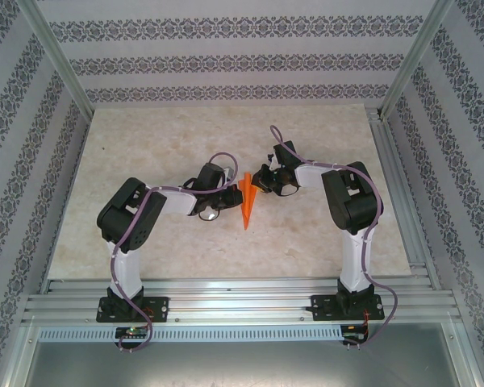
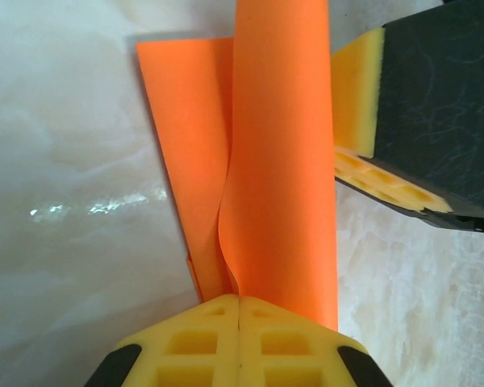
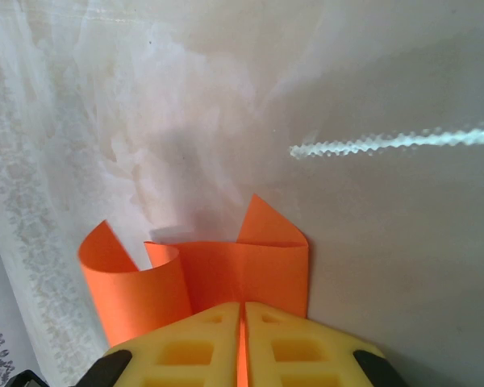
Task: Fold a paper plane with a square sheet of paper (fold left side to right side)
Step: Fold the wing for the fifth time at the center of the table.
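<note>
As left jaws pinch and right jaws stand slightly open at the paper plane (image 1: 247,201), one flap curled, marbled table (image 1: 145,145) around.

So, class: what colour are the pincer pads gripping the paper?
Yellow, best in the left wrist view: pads of the left pincer clamp the orange paper.

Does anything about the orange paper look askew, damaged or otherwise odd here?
Yes. The paper plane is not flat: by the left claw one flap bows up off the layer beneath, and by the right claw a loose edge curls into a roll. No tear shows.
</note>
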Robot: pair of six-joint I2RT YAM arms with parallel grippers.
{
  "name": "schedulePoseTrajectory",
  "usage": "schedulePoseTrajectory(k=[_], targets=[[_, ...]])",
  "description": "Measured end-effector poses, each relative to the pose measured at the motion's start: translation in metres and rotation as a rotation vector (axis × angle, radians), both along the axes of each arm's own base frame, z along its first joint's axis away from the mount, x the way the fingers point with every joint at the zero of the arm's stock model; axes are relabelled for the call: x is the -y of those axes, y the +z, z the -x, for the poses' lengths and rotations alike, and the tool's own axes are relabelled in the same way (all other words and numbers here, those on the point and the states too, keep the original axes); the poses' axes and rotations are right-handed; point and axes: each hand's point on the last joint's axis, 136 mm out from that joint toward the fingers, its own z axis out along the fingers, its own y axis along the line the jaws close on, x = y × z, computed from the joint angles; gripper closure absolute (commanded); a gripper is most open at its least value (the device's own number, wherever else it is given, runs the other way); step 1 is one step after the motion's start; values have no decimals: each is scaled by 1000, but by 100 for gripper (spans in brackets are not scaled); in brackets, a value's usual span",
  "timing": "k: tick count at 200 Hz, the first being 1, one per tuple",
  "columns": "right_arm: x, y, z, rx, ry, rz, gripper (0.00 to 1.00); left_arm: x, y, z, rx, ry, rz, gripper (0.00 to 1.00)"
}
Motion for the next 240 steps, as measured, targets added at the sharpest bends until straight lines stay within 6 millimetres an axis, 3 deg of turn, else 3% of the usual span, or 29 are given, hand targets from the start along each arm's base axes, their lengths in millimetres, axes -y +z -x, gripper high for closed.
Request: schedulePoseTrajectory(k=[240], targets=[[-1, 0, 0, -3, 2, -2, 89, 1, -3, -5, 21, 4, -75, 100]])
